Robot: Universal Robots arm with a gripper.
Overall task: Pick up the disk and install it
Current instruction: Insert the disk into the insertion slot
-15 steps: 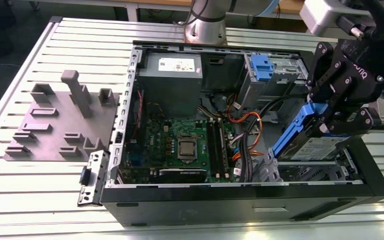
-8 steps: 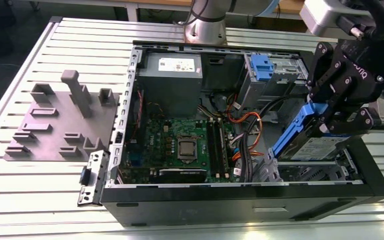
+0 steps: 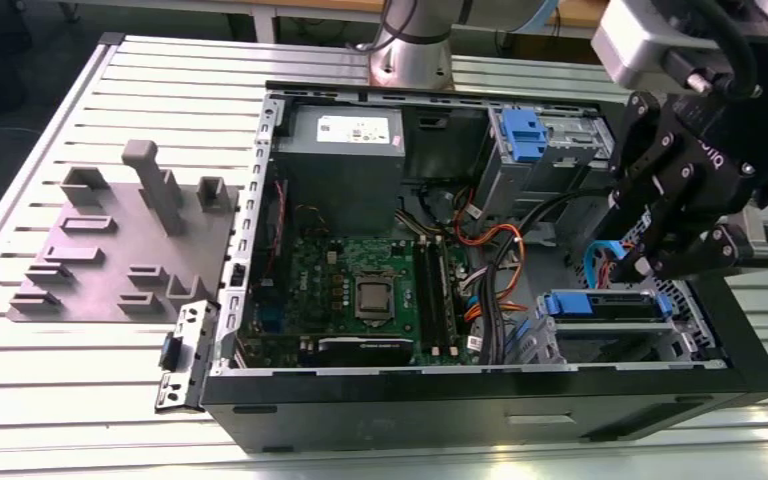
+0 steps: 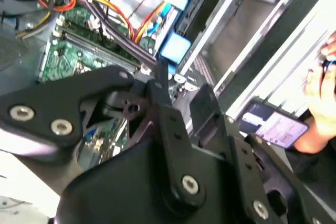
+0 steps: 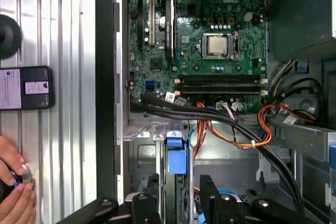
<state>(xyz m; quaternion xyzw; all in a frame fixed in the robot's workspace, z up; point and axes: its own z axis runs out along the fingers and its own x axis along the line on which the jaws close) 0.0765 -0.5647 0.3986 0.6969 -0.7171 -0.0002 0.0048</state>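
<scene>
Silver-metal rectangular disk with blue plastic rails (image 3: 604, 305) sits in the open black computer case's (image 3: 491, 400) bay, at four o'clock from the green motherboard (image 3: 357, 280); the black pincer (image 3: 638, 262) hovers partly open just above it. Likely stiff, weighty and shock-sensitive: grip the railed edges

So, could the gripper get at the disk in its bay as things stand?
Probably yes: the partly open gripper hangs just over the disk and its blue edge, and the cables run beside it, not across.
</scene>
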